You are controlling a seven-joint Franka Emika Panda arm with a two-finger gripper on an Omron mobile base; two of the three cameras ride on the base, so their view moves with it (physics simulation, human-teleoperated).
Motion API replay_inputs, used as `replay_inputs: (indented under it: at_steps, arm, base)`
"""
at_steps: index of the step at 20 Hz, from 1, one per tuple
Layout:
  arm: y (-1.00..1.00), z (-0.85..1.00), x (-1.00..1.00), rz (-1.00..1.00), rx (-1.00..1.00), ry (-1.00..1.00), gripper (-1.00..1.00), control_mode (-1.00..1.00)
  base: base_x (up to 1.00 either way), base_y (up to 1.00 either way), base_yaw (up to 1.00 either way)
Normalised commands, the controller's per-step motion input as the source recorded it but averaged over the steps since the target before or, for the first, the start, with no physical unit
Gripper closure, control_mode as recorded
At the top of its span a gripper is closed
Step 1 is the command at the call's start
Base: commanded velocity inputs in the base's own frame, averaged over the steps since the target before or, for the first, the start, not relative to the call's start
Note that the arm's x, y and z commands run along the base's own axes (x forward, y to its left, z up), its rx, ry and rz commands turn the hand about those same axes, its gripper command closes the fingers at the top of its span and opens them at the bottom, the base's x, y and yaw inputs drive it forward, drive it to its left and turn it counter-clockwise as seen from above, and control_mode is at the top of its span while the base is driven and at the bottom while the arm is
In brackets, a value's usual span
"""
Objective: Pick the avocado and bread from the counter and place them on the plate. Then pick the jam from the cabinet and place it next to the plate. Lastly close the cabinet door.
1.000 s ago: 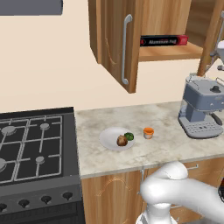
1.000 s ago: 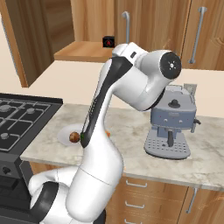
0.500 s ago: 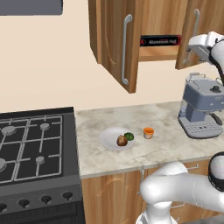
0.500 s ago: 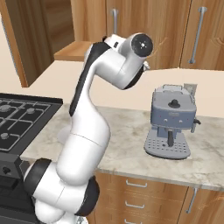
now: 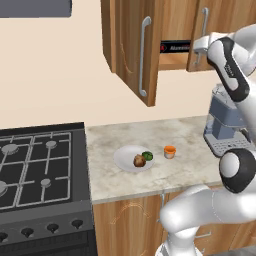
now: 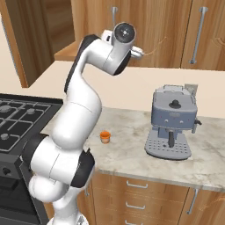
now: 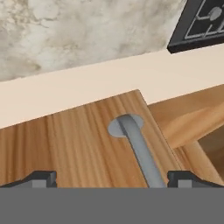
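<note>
Arm swung up to cabinet (image 5: 131, 45); gripper (image 7: 112, 178) spread wide. Avocado (image 5: 147, 156), bread (image 5: 139, 160) plated, jam (image 5: 170, 152) at plate's (image 5: 124, 156) 3 o'clock. At right door.

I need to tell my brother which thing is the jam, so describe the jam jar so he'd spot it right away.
Find the stone counter between the black stove and the grey coffee machine. Beside the white plate, toward the coffee machine, stands the jam jar: tiny, squat and orange, alone on the stone, while the brown roll and green avocado lie on the plate.
</note>
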Motion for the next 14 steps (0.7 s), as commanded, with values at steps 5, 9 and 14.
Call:
replay_inputs:
  at_steps: [5, 9, 14]
  arm:
    - [0.00, 0.00, 0.65, -0.04, -0.12, 0.00, -1.00, -1.00]
    - [0.00, 0.00, 0.51, -0.02, -0.10, 0.00, -1.00, -1.00]
    - [0.14, 0.00, 0.14, 0.00, -0.07, -0.05, -1.00, -1.00]
  base:
    - [0.00, 0.00, 0.00]
    - [0.00, 0.00, 0.00]
    - [0.00, 0.00, 0.00]
